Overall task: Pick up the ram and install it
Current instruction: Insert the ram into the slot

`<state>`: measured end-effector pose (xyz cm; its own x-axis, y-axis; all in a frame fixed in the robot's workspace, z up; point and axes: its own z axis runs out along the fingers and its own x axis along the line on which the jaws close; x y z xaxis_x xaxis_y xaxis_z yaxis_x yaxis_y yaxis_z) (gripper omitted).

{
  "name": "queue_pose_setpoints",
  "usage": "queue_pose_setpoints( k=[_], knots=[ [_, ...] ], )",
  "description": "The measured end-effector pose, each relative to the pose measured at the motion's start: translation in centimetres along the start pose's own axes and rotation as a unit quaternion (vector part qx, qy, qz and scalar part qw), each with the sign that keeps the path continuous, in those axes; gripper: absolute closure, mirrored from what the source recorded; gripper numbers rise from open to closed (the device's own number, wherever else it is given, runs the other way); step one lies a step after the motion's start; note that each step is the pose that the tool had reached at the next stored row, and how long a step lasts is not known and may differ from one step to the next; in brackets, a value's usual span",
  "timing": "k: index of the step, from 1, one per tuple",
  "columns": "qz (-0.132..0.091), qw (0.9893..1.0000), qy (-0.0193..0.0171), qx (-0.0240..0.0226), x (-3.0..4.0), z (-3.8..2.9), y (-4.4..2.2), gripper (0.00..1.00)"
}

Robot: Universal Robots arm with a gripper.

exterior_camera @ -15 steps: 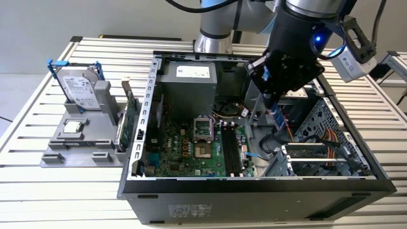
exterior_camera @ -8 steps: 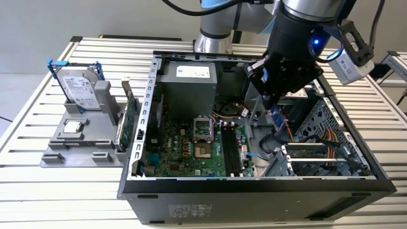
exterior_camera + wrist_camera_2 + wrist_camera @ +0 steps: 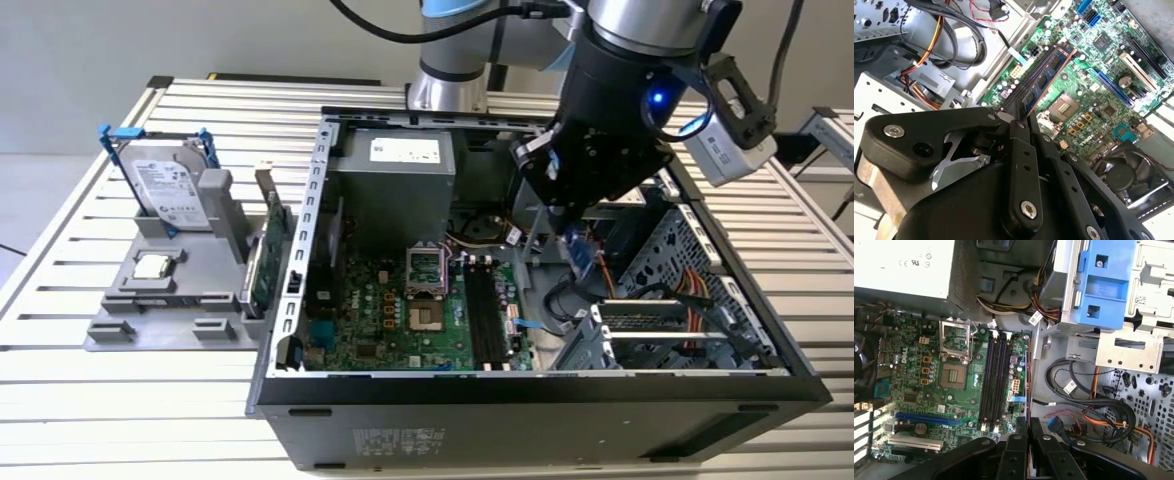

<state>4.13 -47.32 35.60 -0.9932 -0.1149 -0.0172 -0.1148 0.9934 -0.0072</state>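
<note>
The gripper [image 3: 577, 240] hung inside the open case [image 3: 534, 385], above the edge of the motherboard [image 3: 400, 310] on the exterior view's right, near the memory slots [image 3: 483, 315]. It was clamped on the ram [image 3: 1046, 80], which in the second wrist view stuck out from between the black fingers [image 3: 1021, 165] as a long, narrow blue-green stick with dark chips, its chip-bearing face in clear view and reaching out over the board. In the first wrist view the ram [image 3: 1028, 375] showed as a thin line rising from the gripper [image 3: 1028, 432], running just beside the dark slots [image 3: 995, 382] and parallel to them, on the side away from the CPU socket [image 3: 954, 375]; whether it touched the board could not be told. In the exterior view a small blue piece of it [image 3: 583, 255] peeked out below the gripper.

Outside the case, on the exterior view's left, a grey holder [image 3: 174, 300] sat on the slatted surface [image 3: 80, 400], carrying a hard drive [image 3: 171, 192] upright and a green card [image 3: 274, 255] on edge against the case wall. The power supply [image 3: 394, 185] filled the far corner of the case.
</note>
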Motion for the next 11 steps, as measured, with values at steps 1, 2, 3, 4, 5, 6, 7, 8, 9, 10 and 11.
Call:
queue_pose_setpoints(
  k=[1, 2, 3, 4, 5, 6, 7, 8, 9, 10, 11],
  knots=[
    [0.0, 1.0, 0.0, 0.0, 0.0, 0.07, 0.0, 1.0],
    [0.0, 1.0, 0.0001, 0.0, 0.0, 0.14, 0.0, 1.0],
    [0.0, 1.0, 0.0001, 0.0, 0.0, 0.21, 0.01, 1.0],
    [0.0, 1.0, 0.0001, 0.0, 0.0, 0.27, 0.01, 1.0],
    [0.0, 1.0, 0.0001, 0.0, 0.0, 0.34, 0.01, 1.0],
    [0.0, 1.0, 0.0001, 0.0001, 0.0, 0.42, 0.02, 1.0],
    [0.0, 1.0, 0.0001, 0.0, 0.0, 0.5, 0.02, 1.0],
    [0.0, 1.0, 0.0001, 0.0, 0.0, 0.57, 0.02, 1.0],
    [0.0, 1.0, 0.0001, 0.0001, 0.0, 0.65, 0.02, 1.0],
    [0.0, 1.0, 0.0001, 0.0001, 0.0, 0.74, 0.03, 1.0],
    [0.0, 1.0, 0.0001, 0.0, 0.01, 0.82, 0.03, 1.0]
  ],
)
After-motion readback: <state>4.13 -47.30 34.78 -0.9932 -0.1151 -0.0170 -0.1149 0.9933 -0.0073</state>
